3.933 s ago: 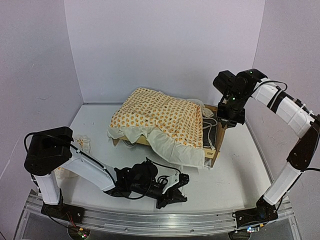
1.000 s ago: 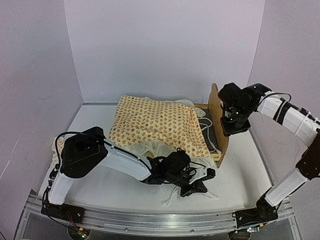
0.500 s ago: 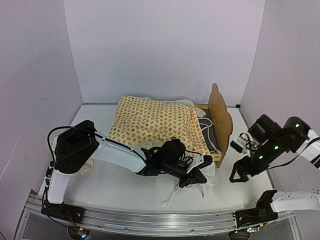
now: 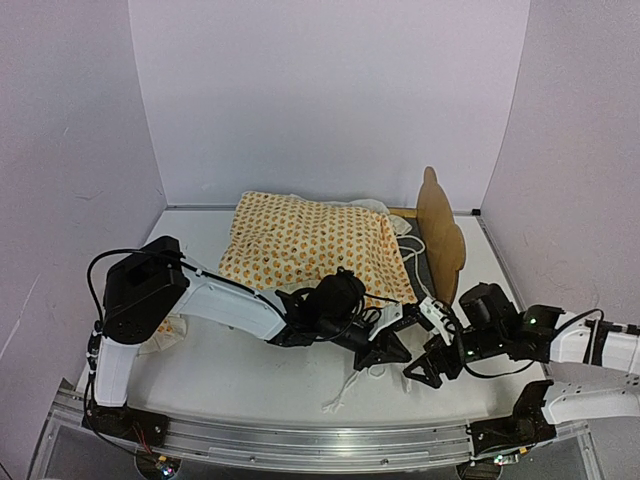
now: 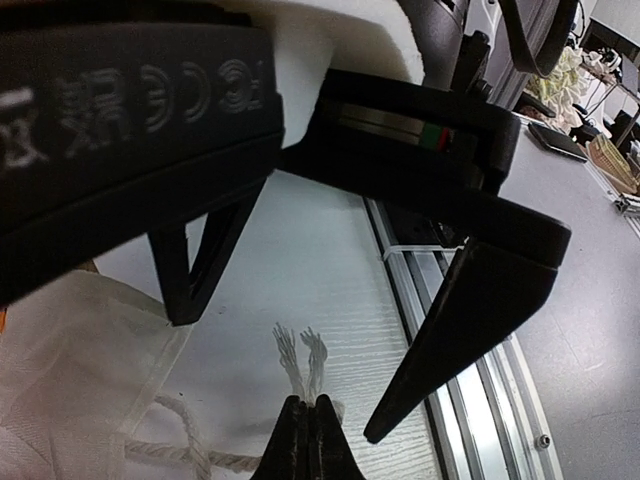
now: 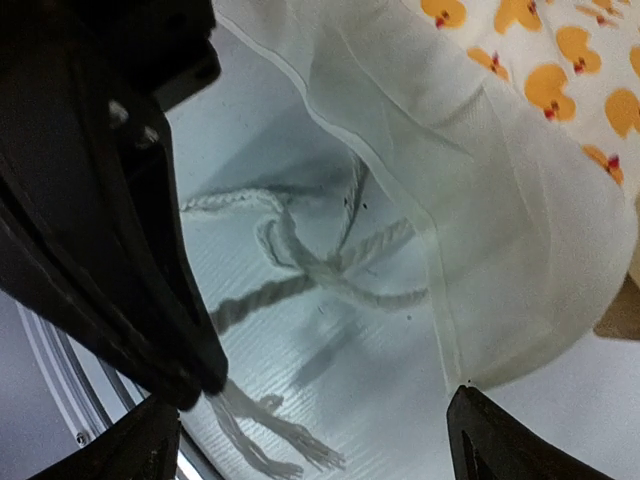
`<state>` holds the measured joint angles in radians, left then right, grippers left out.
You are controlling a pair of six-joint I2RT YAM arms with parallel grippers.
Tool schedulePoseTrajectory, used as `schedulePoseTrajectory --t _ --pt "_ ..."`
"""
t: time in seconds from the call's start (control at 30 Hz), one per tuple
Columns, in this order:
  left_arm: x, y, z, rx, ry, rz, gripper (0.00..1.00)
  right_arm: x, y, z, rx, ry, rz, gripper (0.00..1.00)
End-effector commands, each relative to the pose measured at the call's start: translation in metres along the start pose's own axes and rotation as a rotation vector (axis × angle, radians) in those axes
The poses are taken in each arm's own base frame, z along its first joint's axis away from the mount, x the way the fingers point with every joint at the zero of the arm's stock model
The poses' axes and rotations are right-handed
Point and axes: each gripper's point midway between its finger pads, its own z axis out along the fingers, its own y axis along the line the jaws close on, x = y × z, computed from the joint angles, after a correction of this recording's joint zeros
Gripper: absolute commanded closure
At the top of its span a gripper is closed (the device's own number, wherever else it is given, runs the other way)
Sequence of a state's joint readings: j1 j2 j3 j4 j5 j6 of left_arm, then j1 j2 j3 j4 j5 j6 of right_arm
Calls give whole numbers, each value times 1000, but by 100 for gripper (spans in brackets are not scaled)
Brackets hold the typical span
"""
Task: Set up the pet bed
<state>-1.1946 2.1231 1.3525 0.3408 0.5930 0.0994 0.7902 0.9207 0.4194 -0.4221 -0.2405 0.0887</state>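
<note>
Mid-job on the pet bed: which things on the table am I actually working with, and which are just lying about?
In the job:
- pet bed
- duck-print cover draped over it
- the cover's tie cord, pinched by the left gripper
- right gripper, open beside that cord

Lying about:
- cream ruffled cloth at far left, partly hidden, nothing holding it

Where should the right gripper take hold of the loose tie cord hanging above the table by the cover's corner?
On the tie cord where it hangs above the table, just clear of the cover's ruffle. Bring the right gripper straight down, its open jaws astride the strand; the left gripper, shut on a frayed end, crowds the other side.
</note>
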Motion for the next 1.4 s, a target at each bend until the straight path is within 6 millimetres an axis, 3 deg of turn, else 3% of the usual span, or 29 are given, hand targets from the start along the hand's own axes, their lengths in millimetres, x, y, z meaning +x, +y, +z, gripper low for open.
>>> schedulePoseTrajectory --t 0.0,0.23,0.37,0.43,0.5,0.53,0.57,0.67,0.73,0.77,0.9,1.07,1.13,1.23,1.37 --pt "-49 -9 -17 21 -101 53 100 -48 18 -1 -75 -222 -152 7" --pt "-55 -4 -20 15 -114 42 100 -24 19 15 -108 -152 -114 21" --pt "-61 -5 -23 23 -125 38 100 -22 12 18 -78 -153 -94 32" --pt "-64 -6 -24 22 -130 33 100 -25 11 18 -68 -152 -75 46" --pt "-67 -4 -28 5 -134 23 99 -28 6 17 -39 -154 -41 73" --pt "-67 -2 -30 -23 -134 17 92 -28 5 16 -35 -154 -27 90" --pt "-66 3 -35 -67 -132 6 85 -27 5 14 -32 -150 -5 100" --pt "-51 17 -57 -219 -114 -31 57 -20 3 5 -14 -113 108 100" --pt "-34 15 -69 -258 -116 -50 29 -15 9 -2 -39 -76 171 100" --pt "-20 14 -71 -270 -117 -82 24 -13 13 -4 -63 -74 198 100" --pt "29 16 -57 -292 -78 -152 13 -11 14 -15 -59 -90 245 100" --pt "58 36 -42 -418 -27 -148 8 -9 19 -25 -75 -72 241 100" --pt "59 31 -36 -401 -32 -114 4 -15 26 -30 -106 -82 237 100" --pt "44 23 -17 -326 -76 -78 1 -21 30 -34 -128 -99 230 100" --pt "28 30 3 -296 -124 -44 1 -23 34 -38 -142 -104 223 100"
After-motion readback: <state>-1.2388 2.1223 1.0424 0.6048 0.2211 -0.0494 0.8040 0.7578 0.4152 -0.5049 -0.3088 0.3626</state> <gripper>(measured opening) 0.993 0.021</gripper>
